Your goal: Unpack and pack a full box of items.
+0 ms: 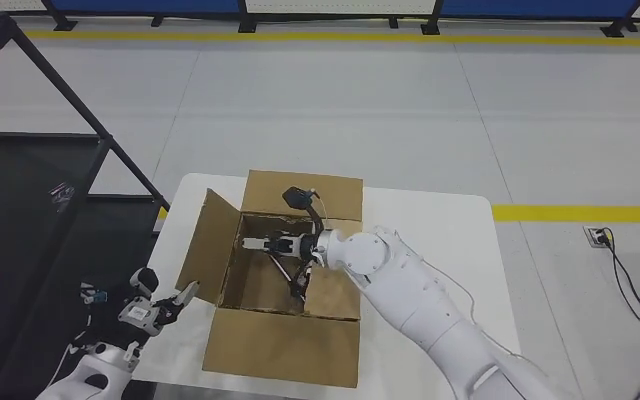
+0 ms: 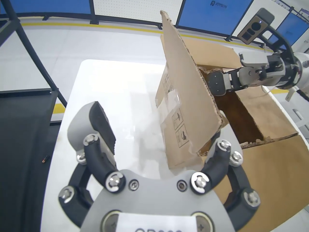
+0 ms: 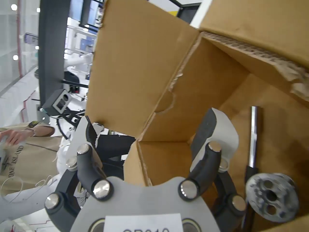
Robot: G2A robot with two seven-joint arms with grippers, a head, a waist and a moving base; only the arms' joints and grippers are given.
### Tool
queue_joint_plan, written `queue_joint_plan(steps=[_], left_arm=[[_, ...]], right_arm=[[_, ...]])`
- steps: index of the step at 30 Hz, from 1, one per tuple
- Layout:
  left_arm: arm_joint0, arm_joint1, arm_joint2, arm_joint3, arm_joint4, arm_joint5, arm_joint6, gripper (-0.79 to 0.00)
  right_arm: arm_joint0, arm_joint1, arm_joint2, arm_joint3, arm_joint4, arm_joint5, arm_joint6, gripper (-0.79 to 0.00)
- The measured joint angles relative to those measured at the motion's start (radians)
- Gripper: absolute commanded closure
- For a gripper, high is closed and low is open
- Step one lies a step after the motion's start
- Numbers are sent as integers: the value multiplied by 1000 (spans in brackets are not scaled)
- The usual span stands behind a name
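Observation:
An open cardboard box (image 1: 285, 345) stands on the white table (image 1: 440, 240), its flaps spread out. My right gripper (image 1: 272, 255) is inside the box near its left wall and is open. A corner of the box wall (image 3: 138, 146) shows between its fingers (image 3: 213, 126). On the box floor beside it lies a metal rod with a round grey flange (image 3: 270, 195). My left gripper (image 2: 157, 134) is open at the table's near left corner, just outside the box. The raised left flap (image 2: 186, 85) stands in front of one of its fingers. The right gripper (image 2: 218, 85) hangs over the box opening.
A black frame and a dark surface (image 1: 60, 210) border the table on the left, with a small dark object (image 2: 44, 159) lying there. Bare white tabletop (image 2: 115, 92) lies left of the box and also to its right.

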State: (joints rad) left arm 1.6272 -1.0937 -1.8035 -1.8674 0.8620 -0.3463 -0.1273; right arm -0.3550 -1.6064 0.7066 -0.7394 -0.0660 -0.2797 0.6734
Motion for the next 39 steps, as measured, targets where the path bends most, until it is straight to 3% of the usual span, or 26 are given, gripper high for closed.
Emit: queue_joint_plan(steps=[12,19,26,39], left_arm=[[3,0,-18,12,-28,-23,2,-785],[6,-1,-21,12,-36,-29,4,-785],[-15,-2,-6,12,-31,-27,-16,-785],[-43,-2,28,-4,-14,-30,-50,-785]], right_arm=[[-55,28,-37,-224,-377,511,-52,-785],[-90,37,-24,-315,-465,638,-13,-785],[-130,52,14,-384,-515,626,-7,-785],[-268,93,167,-534,-408,348,-5,-785]])
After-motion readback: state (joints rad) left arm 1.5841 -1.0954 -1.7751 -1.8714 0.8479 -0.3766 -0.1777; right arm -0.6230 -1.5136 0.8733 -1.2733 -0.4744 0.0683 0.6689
